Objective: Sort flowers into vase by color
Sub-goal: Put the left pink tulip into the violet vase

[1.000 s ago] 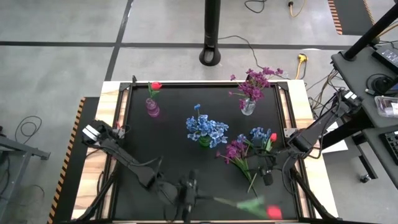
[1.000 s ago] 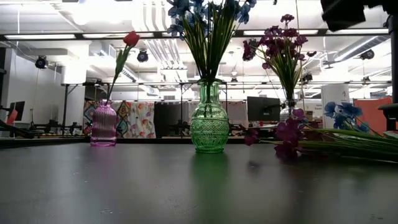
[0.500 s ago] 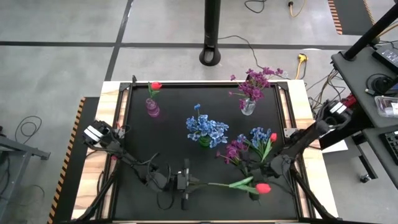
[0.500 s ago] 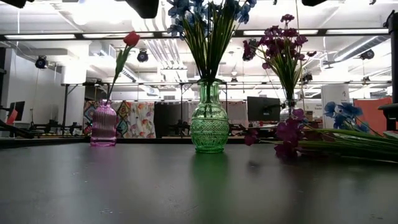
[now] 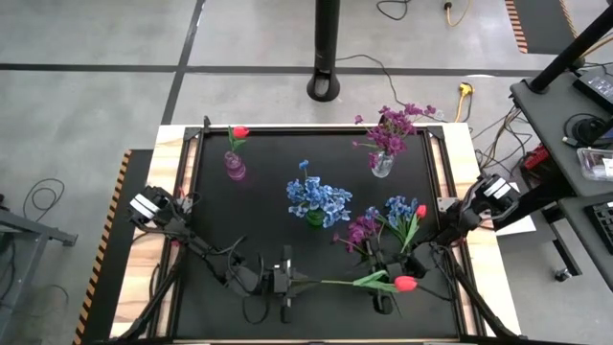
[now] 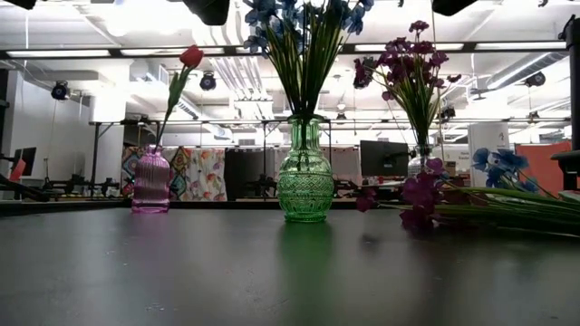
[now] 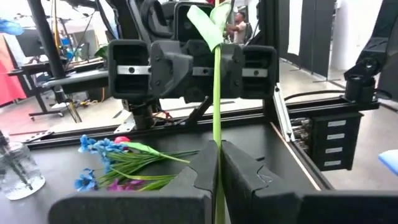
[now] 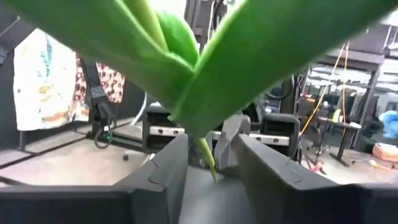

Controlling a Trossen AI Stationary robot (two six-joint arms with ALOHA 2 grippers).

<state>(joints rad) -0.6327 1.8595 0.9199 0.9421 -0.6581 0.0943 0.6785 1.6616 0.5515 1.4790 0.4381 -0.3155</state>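
My left gripper (image 5: 284, 283) is near the table's near edge, shut on the green stem of a red tulip (image 5: 405, 284). The tulip lies level above the table, with its bud toward the table's right. My right gripper (image 5: 380, 289) is open at the tulip's leaves (image 5: 372, 279). Its fingers (image 8: 163, 169) stand on either side of the stem (image 8: 208, 160), and I cannot tell whether they touch it. A pink vase (image 5: 235, 168) holds one red tulip. A green vase (image 5: 314, 218) holds blue flowers. A clear vase (image 5: 381, 165) holds purple sprays. My left gripper pinches the tulip's stem (image 7: 216, 134) between its two fingers, toward the stem's cut end. The fingers are level and point toward the table's right, along the stem. The tulip is lifted clear and reaches out level from the fingertips, leaves and bud at its far end.
A loose pile of purple (image 5: 362, 230), blue (image 5: 399, 206) and red (image 5: 420, 211) flowers lies on the black mat right of centre, just beyond the held tulip. The pile also shows in the low view (image 6: 480, 204). The three vases stand across the far half.
My left gripper has gone a little toward the far edge with the tulip. The bud has swung from the near right corner toward the far edge, and the stem is now level. My right gripper has gone from beside the pile toward the near edge, to the tulip's leaves.
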